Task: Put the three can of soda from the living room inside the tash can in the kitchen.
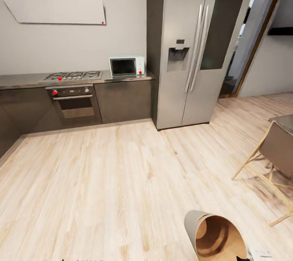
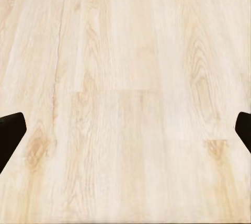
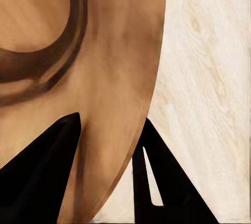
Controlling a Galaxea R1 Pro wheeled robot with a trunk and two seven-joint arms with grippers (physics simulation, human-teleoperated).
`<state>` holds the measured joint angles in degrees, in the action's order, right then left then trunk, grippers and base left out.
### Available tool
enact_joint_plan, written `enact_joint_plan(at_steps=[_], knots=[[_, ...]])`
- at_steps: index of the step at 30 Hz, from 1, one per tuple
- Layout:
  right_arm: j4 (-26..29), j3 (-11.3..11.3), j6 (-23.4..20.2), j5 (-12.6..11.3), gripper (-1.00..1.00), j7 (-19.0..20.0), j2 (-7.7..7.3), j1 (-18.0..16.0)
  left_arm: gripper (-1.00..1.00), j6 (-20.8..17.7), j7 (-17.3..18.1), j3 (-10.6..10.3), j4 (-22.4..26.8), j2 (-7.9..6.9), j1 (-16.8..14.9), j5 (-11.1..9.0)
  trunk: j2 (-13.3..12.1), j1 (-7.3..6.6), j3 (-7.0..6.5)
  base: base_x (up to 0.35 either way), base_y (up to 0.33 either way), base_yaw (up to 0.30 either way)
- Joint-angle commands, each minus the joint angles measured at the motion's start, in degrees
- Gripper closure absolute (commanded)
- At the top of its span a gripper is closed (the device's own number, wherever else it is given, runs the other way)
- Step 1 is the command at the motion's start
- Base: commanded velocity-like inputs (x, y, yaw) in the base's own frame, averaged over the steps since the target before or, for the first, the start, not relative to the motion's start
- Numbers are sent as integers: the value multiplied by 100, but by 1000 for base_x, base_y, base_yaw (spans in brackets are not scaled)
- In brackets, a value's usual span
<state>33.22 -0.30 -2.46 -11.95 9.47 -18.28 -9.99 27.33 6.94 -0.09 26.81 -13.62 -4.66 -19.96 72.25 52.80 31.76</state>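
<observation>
I am in the kitchen, on its pale wood floor. The tash can, pale grey outside and orange-brown inside, is held in my right gripper at the bottom right of the head view with its mouth open. A black tip of my right arm pokes in beside its rim. In the right wrist view my right gripper holds the can by its wall, one finger over the inside and the other over the floor past the rim. My left gripper is open above bare floor. The cans of soda are out of view.
A tall steel double-door fridge stands ahead. Left of it runs a dark counter with a hob, an oven and a pale microwave. A chair and a table corner sit at right, beyond them a doorway.
</observation>
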Motion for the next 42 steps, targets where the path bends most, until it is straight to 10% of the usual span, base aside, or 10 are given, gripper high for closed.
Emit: enact_joint_plan(at_steps=[1,42], knots=[[9,-5,0,-18,100,3,-2,-3,-100,0,0,0,0,0,0,0,0,0,-5,-321,0,-234],[2,2,0,-24,100,-6,17,-3,-100,0,0,9,-185,0,0,-8,0,0,-148,-209,0,-188]])
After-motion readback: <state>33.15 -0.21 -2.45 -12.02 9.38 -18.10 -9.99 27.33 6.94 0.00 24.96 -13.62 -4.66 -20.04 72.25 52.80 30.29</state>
